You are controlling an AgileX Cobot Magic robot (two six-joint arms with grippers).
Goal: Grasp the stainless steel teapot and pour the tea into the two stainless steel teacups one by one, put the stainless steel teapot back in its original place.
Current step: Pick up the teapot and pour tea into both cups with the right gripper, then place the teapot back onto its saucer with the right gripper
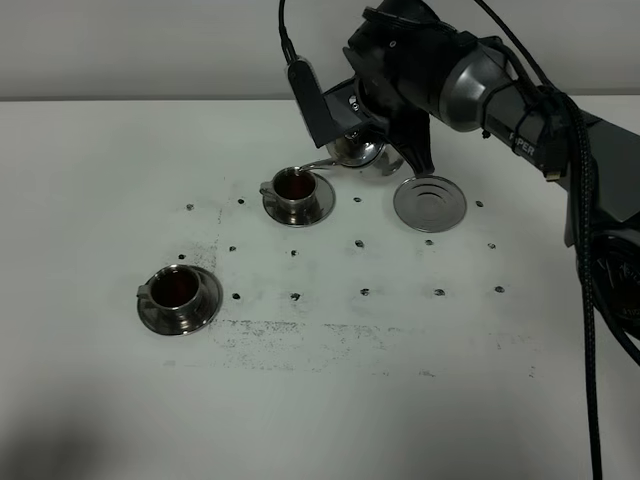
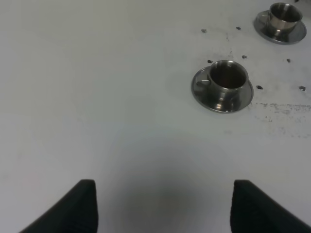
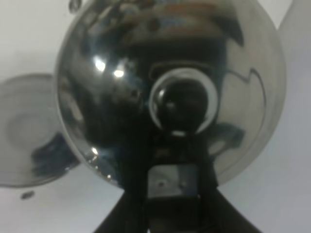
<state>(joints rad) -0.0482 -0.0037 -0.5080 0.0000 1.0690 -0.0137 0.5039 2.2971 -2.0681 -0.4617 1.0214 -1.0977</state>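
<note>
My right gripper (image 1: 392,148) is shut on the handle of the stainless steel teapot (image 1: 356,150), which hangs tilted with its thin spout (image 1: 308,166) over the far teacup (image 1: 296,189). Dark tea shows in that cup and in the near teacup (image 1: 177,291); each stands on a saucer. The bare steel disc (image 1: 430,203) lies just right of the teapot. In the right wrist view the teapot's lid (image 3: 165,73) and knob (image 3: 182,104) fill the frame above the gripper (image 3: 172,187). My left gripper (image 2: 165,208) hovers open over bare table, well short of the near teacup (image 2: 227,80).
The white table (image 1: 400,380) has rows of small dark holes and scuff marks near its front. The right arm and its black cables (image 1: 585,230) run along the right side. The far teacup (image 2: 284,14) shows at the left wrist view's corner.
</note>
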